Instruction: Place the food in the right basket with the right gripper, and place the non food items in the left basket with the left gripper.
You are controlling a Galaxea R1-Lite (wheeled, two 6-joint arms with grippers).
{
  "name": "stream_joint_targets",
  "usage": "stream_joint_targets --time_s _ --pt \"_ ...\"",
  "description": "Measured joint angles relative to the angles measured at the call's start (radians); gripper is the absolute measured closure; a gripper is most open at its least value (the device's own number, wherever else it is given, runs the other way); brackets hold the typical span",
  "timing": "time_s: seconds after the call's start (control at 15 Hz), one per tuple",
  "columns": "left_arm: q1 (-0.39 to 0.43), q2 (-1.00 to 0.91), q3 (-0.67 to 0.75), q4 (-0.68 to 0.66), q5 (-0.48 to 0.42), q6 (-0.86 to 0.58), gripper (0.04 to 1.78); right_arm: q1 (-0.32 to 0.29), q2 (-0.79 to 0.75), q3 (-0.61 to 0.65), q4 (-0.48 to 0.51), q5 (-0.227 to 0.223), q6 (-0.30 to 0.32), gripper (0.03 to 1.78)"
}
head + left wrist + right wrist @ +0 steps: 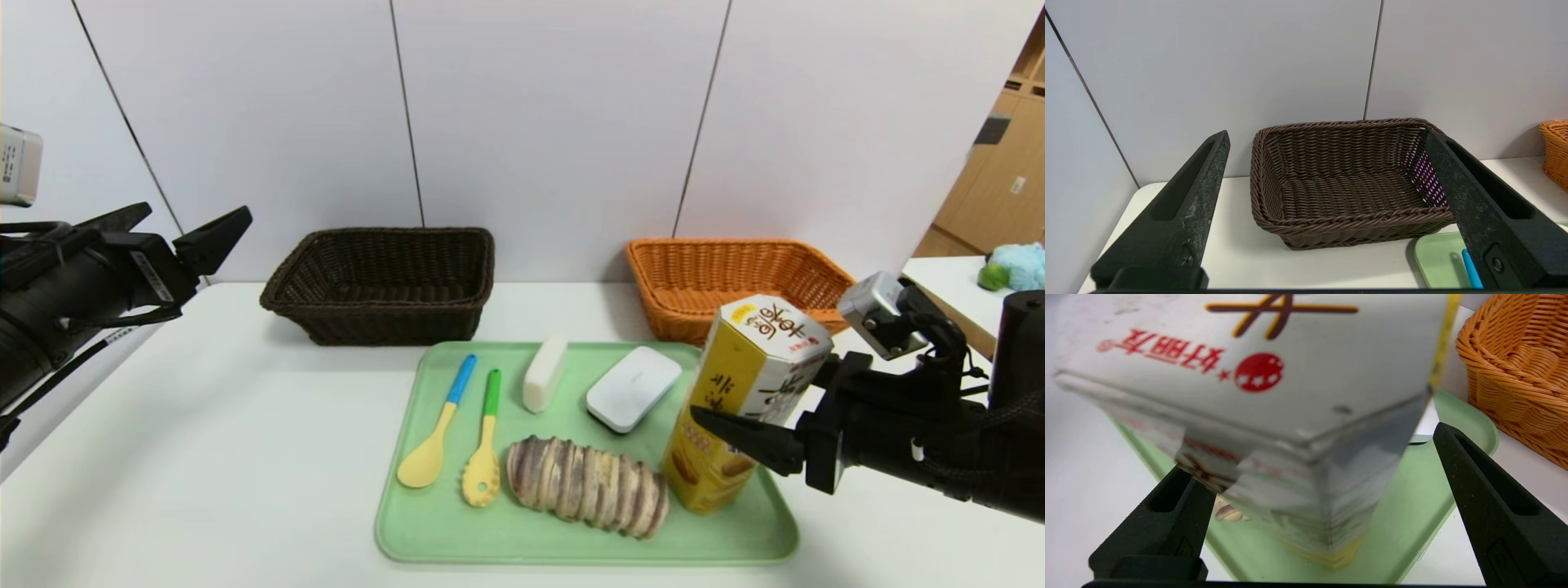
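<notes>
A tall yellow and white snack box (739, 400) stands on the right end of the green tray (571, 539), leaning slightly. My right gripper (755, 392) is open around its upper part; in the right wrist view the box (1274, 396) sits between the jaws, against one finger (1167, 510), with a gap to the other (1486, 498). A striped bread loaf (586, 486) lies beside the box. A blue-handled spoon (441, 429), a green-handled spoon (486, 449), a white bar (544, 373) and a flat white case (633, 386) lie on the tray. My left gripper (188, 220) is open and empty, raised at the far left.
The dark brown basket (384, 282) stands at the back left and looks empty in the left wrist view (1347, 183). The orange basket (735, 278) stands at the back right, just behind the box. A wall runs close behind both baskets.
</notes>
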Motion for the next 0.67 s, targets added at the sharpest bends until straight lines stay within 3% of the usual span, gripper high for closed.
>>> stream_joint_targets --time_s 0.2,0.47,0.67 --pt "0.000 0.000 0.007 0.000 0.000 -0.001 0.13 0.014 0.034 -0.002 -0.019 -0.018 0.003 0.11" --pt "0.000 0.000 0.008 0.000 0.000 -0.003 0.13 0.032 0.041 -0.002 -0.019 -0.019 0.004 0.71" --pt "0.000 0.000 0.010 0.000 0.000 -0.006 0.13 0.035 0.035 0.001 -0.018 -0.020 0.007 0.94"
